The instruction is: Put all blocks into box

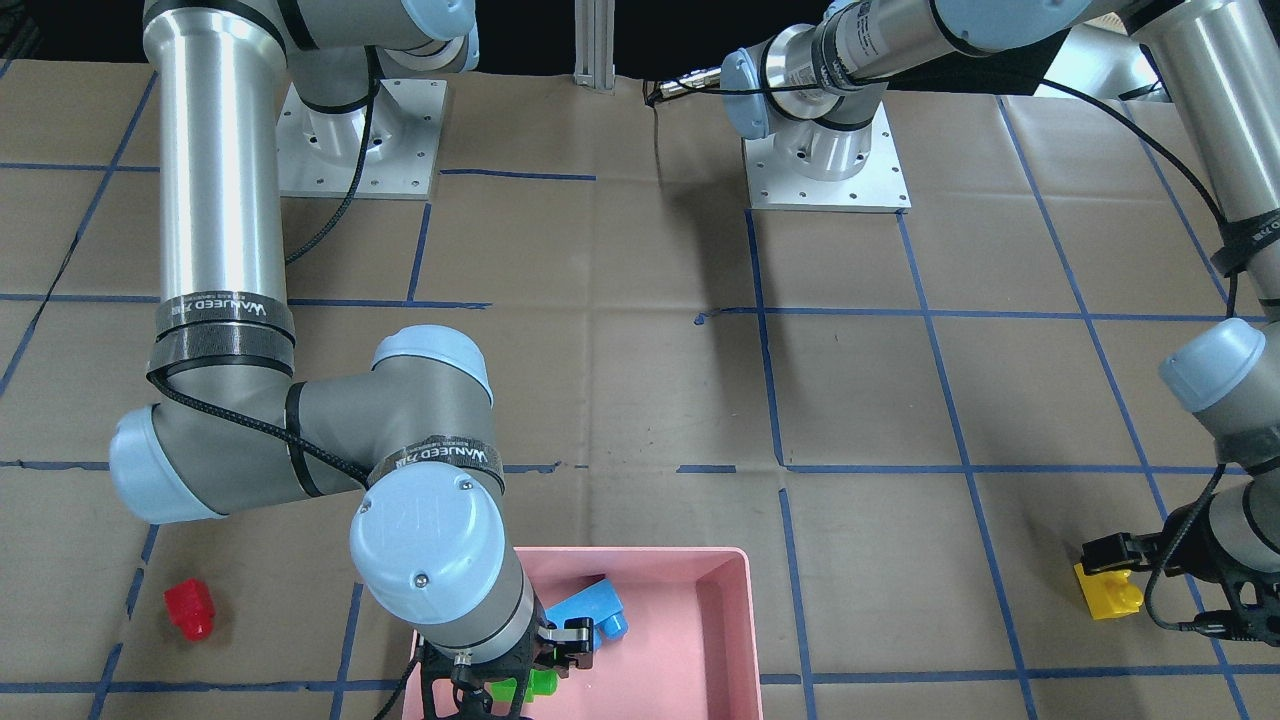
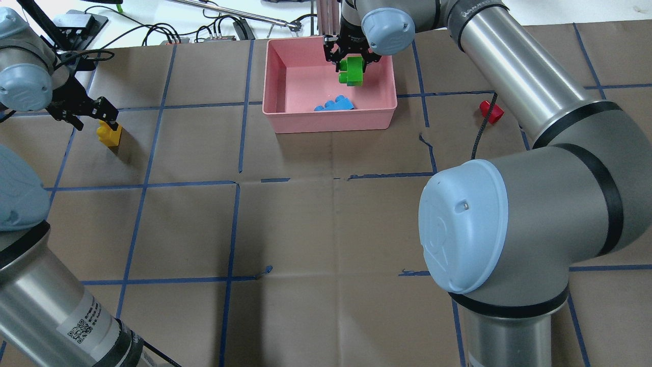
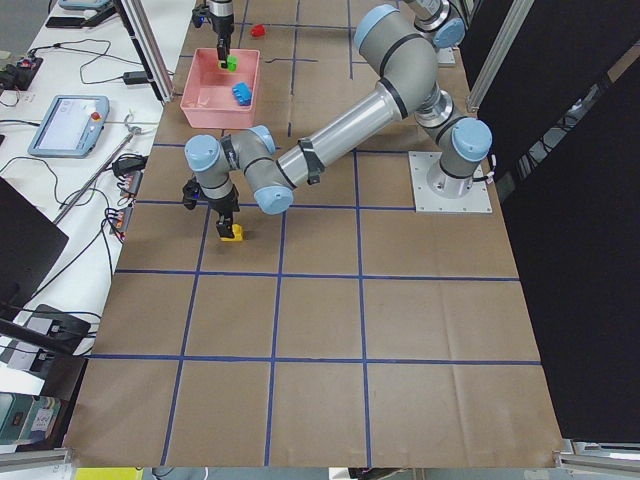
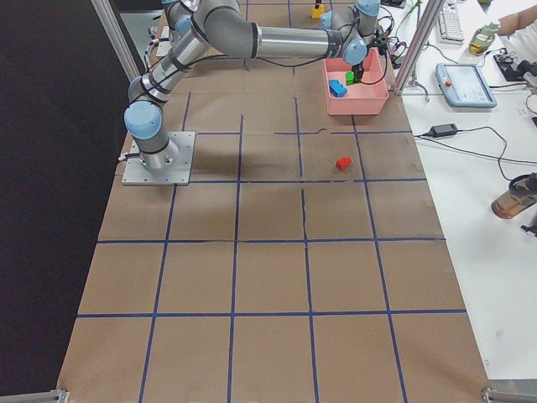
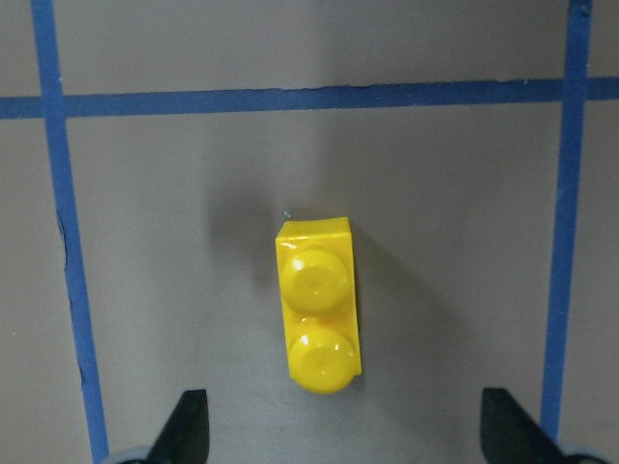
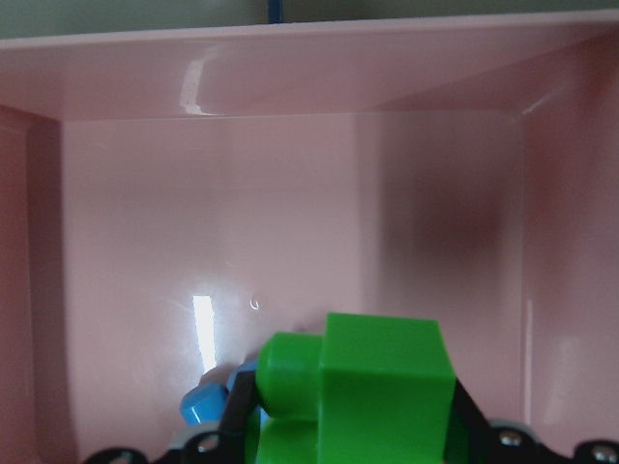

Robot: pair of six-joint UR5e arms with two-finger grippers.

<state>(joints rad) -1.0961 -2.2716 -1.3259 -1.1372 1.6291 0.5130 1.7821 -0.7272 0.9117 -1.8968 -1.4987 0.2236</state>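
The pale pink box [image 2: 331, 120] stands at the table's far edge. The blue block [image 2: 334, 105] lies inside it by the near wall. My right gripper [image 2: 351, 63] is opening to let go of the green block [image 2: 351, 71] over the box's far right part, above the floor [image 6: 290, 242]. The red block [image 2: 491, 110] lies on the table right of the box. My left gripper [image 5: 348, 430] is open, hovering just above the yellow block [image 5: 317, 304], which lies on the table at the far left [image 2: 109, 133]; its studs face up.
Brown paper with blue tape grid lines [image 2: 239, 127] covers the table. Both arm bases [image 1: 825, 160] are bolted at the robot's side. Cables and a pendant [image 3: 65, 125] lie past the table's far edge, behind the box.
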